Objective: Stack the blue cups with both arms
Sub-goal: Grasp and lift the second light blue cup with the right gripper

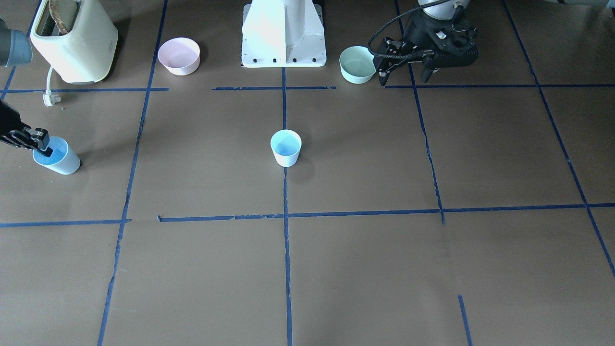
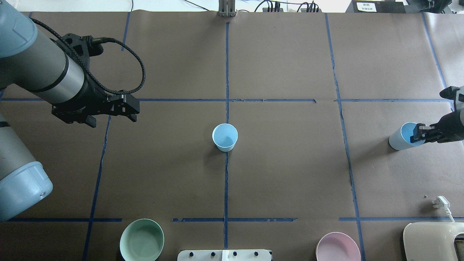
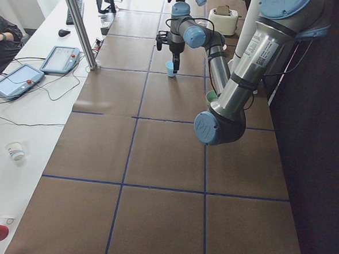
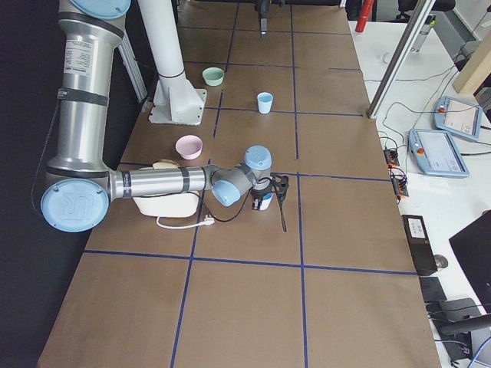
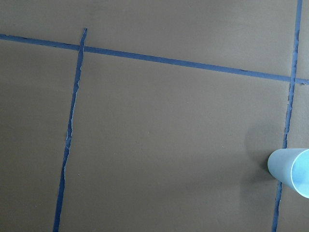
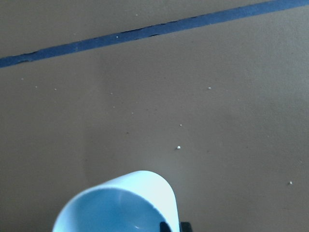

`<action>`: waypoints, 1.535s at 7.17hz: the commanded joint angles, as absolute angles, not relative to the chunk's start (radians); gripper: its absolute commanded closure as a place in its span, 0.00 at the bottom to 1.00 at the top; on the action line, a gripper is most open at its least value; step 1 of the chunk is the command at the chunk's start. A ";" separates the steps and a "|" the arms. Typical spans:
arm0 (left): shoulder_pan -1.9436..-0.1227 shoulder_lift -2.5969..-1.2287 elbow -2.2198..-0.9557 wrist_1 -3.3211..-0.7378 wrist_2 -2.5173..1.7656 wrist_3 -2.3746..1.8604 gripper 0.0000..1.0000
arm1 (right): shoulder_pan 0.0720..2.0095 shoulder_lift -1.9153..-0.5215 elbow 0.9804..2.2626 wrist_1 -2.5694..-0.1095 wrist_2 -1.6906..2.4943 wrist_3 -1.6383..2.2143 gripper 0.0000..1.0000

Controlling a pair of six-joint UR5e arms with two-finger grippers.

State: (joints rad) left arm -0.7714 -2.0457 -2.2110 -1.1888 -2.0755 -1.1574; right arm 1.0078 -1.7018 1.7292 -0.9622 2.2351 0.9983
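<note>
One blue cup (image 1: 286, 148) stands upright at the table's middle on a blue tape line; it also shows in the overhead view (image 2: 224, 137) and at the right edge of the left wrist view (image 5: 289, 171). The second blue cup (image 2: 400, 137) is at the robot's right edge of the table (image 1: 60, 158). My right gripper (image 2: 420, 135) is closing on its rim, one finger inside and one outside; the right wrist view shows the cup (image 6: 120, 203) close below. I cannot tell whether it is lifted. My left gripper (image 2: 110, 119) is open and empty, held above the table, apart from the middle cup.
A mint-green bowl (image 2: 142, 240) sits near the robot on its left, a pink bowl (image 2: 338, 247) on its right. A cream toaster (image 1: 74, 41) with a loose plug (image 1: 49, 98) stands near the pink bowl. The white pedestal (image 1: 283, 33) is between the bowls.
</note>
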 commanded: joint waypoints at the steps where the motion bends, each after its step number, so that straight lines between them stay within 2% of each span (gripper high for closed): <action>1: -0.772 -2.043 -2.212 -1.189 -2.072 -1.154 0.00 | 1.075 -1.680 1.836 -1.020 2.334 1.069 1.00; 2: -0.772 -2.011 -2.214 -1.195 -2.068 -1.152 0.00 | 1.089 -1.599 1.915 -1.192 2.351 1.069 1.00; 4: -0.805 -1.935 -2.214 -1.193 -2.063 -1.018 0.00 | 1.056 -1.337 1.979 -1.526 2.350 1.077 1.00; 7: -0.950 -1.783 -2.210 -1.200 -2.075 -0.696 0.00 | 0.825 -1.085 1.980 -1.566 2.188 1.373 1.00; 9: -1.088 -1.731 -2.165 -1.204 -2.079 -0.483 0.00 | 0.677 -1.004 1.959 -1.568 2.035 1.433 1.00; 11: -1.226 -1.712 -2.058 -1.204 -2.153 -0.245 0.00 | 0.585 -0.954 1.918 -1.568 1.944 1.433 1.00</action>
State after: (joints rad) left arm -1.1401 -1.7292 -2.1196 -1.2038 -2.1030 -0.3923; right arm 0.6456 -0.9877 1.9423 -1.5669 2.0042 1.4279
